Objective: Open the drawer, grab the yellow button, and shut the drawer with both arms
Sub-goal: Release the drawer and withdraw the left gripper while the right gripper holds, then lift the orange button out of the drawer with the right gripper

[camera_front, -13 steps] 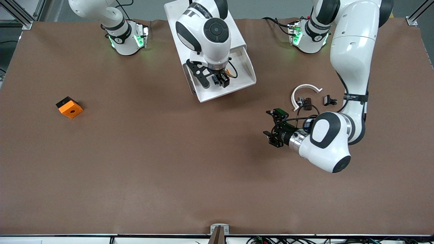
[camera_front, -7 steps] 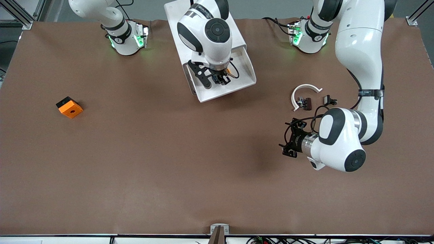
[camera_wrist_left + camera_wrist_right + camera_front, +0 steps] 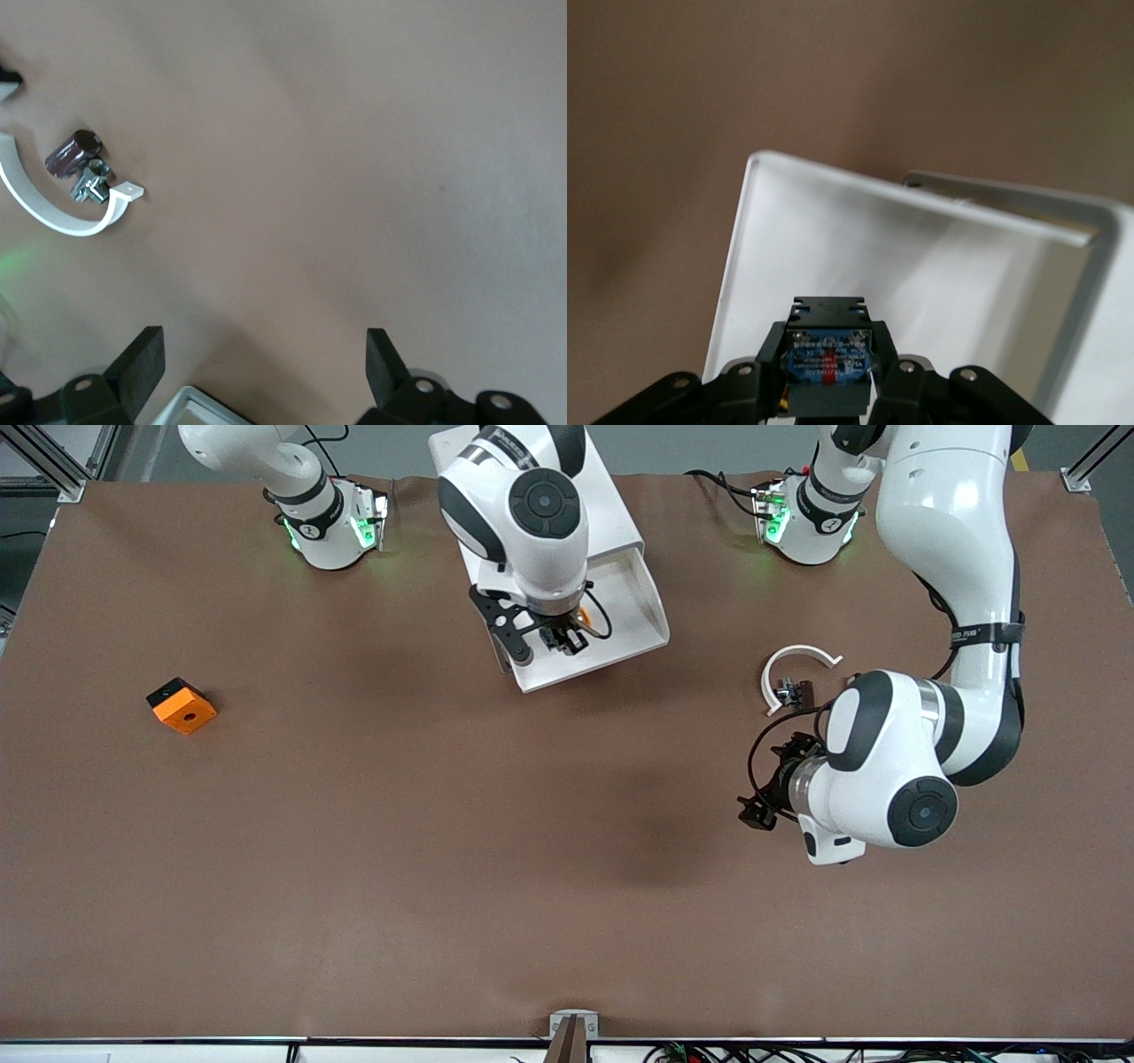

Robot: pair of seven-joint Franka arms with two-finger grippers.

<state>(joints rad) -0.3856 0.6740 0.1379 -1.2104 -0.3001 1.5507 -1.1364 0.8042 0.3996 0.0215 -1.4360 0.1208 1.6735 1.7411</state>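
Note:
The white cabinet (image 3: 611, 509) stands between the two arm bases, its top drawer (image 3: 651, 615) pulled out toward the front camera. My right gripper (image 3: 562, 638) hangs just above the open drawer tray (image 3: 939, 266), shut on the button (image 3: 830, 359). The button's black-and-blue body sits between the fingers, and a bit of its orange cap (image 3: 582, 615) shows beside the wrist. My left gripper (image 3: 760, 793) is open and holds nothing. It hovers well above bare table near the left arm's end, its black fingers (image 3: 142, 363) spread wide.
A white ring (image 3: 797, 657) with small dark clips (image 3: 795, 689) beside it lies close to the left arm's elbow; the ring (image 3: 53, 212) also shows in the left wrist view. An orange square block (image 3: 182, 705) sits toward the right arm's end of the table.
My right gripper has shut on the button in the drawer and risen a little. The left arm has swung back toward its own end of the table, now covering one clip.

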